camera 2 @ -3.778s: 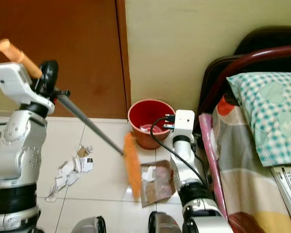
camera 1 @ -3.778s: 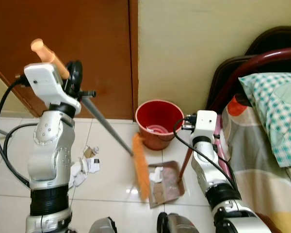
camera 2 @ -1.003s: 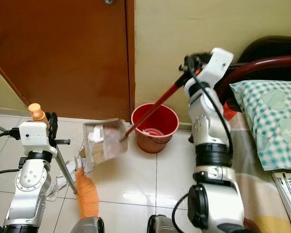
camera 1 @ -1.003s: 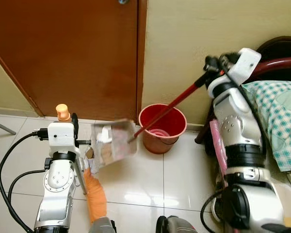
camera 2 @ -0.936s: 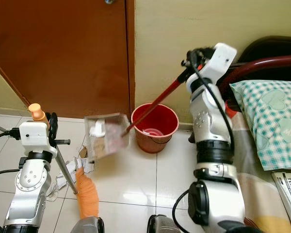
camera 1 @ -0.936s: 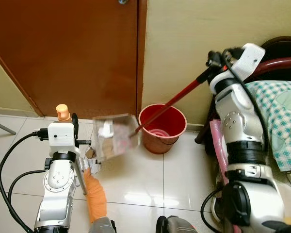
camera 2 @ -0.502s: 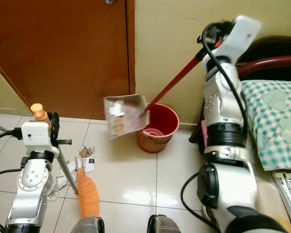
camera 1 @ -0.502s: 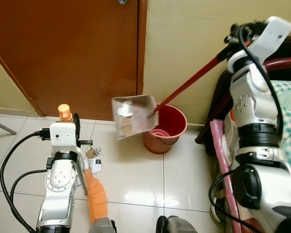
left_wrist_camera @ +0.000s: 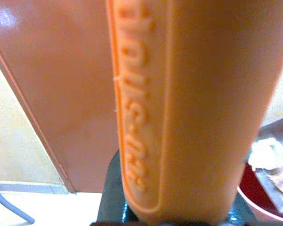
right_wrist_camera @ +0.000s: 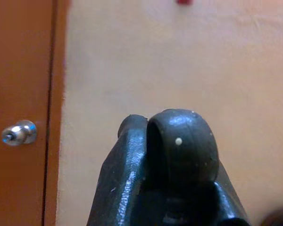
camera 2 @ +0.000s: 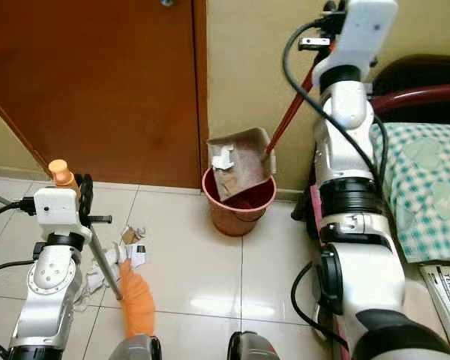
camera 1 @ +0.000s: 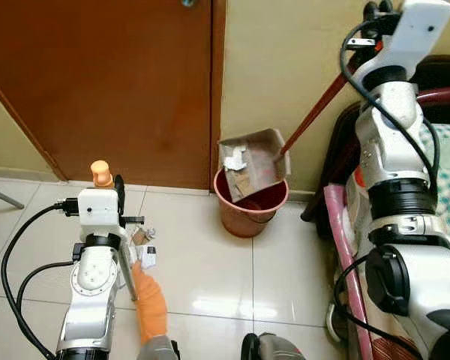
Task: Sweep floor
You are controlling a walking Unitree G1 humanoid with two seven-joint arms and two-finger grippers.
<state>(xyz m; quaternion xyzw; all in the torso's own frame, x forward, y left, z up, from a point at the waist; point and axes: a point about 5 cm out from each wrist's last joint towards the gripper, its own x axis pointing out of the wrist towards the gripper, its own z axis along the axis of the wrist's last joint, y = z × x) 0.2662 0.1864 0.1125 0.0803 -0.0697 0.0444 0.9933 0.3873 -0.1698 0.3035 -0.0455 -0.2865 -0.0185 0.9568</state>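
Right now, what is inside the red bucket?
The tilted dustpan, carrying white paper scraps, dips into the red bucket. A dark inner wall shows; the bottom is hidden by the pan.

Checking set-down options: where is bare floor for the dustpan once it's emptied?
Bare tile lies between the broom bristles and the bed frame, in front of the red bucket. It is crowded left of the broom, where paper scraps lie, and over the bucket, where the dustpan hangs tilted.

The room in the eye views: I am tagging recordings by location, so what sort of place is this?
Most likely a bedroom in a home: a bed with a checked pillow stands at the right, beside a wooden door, a tiled floor and a red bucket.
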